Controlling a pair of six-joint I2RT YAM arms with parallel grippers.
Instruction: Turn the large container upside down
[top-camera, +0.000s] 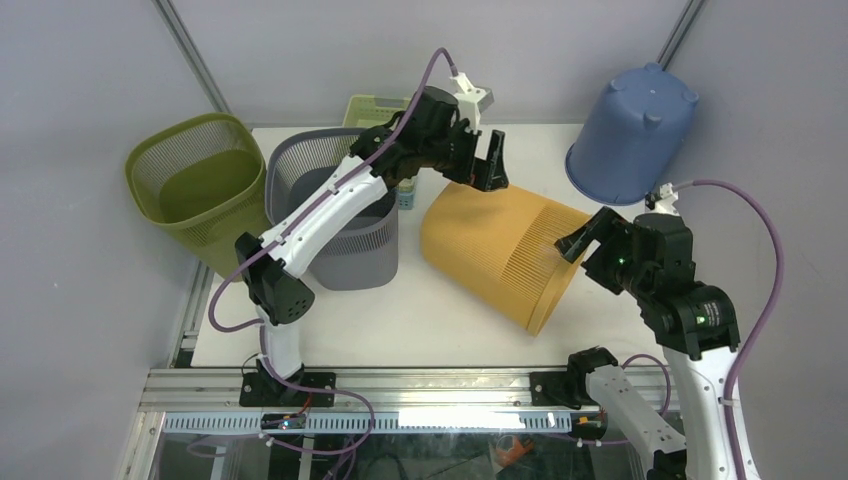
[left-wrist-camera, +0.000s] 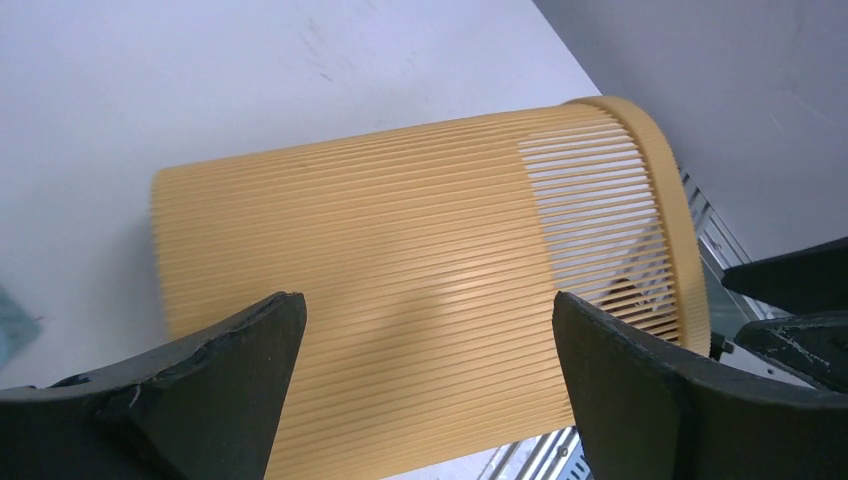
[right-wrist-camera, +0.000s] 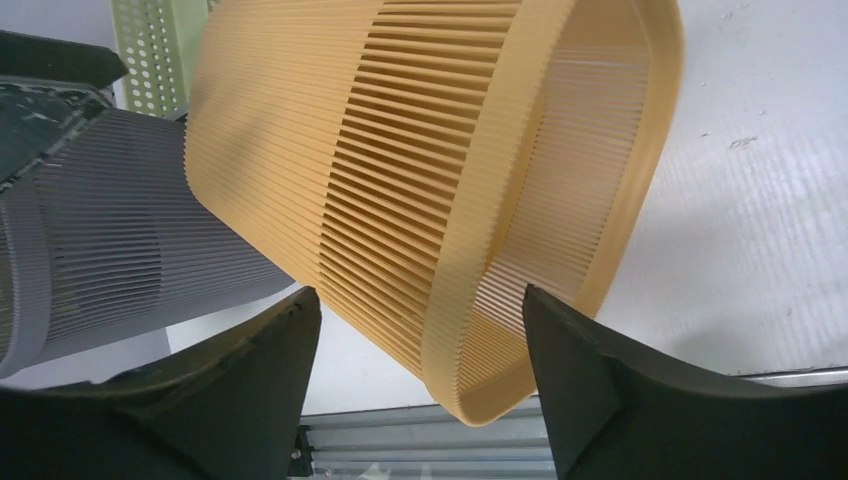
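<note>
The large orange slatted container (top-camera: 500, 250) lies on its side on the white table, closed base toward the back left, open rim toward the front right. My left gripper (top-camera: 481, 168) is open and empty, hovering over the base end; the container's wall (left-wrist-camera: 420, 250) fills the left wrist view between the spread fingers, midpoint (left-wrist-camera: 428, 305). My right gripper (top-camera: 585, 252) is open and empty just right of the rim. In the right wrist view the rim (right-wrist-camera: 470, 300) sits in the gap between the fingers, midpoint (right-wrist-camera: 418, 297); no contact shows.
A grey slatted basket (top-camera: 345, 215) stands just left of the container and also shows in the right wrist view (right-wrist-camera: 100, 230). An olive mesh basket (top-camera: 200, 185) stands at far left. A small pale green basket (top-camera: 375, 108) is behind. An upturned blue tub (top-camera: 632, 135) is at back right. The metal table rail (top-camera: 400, 385) runs along the front.
</note>
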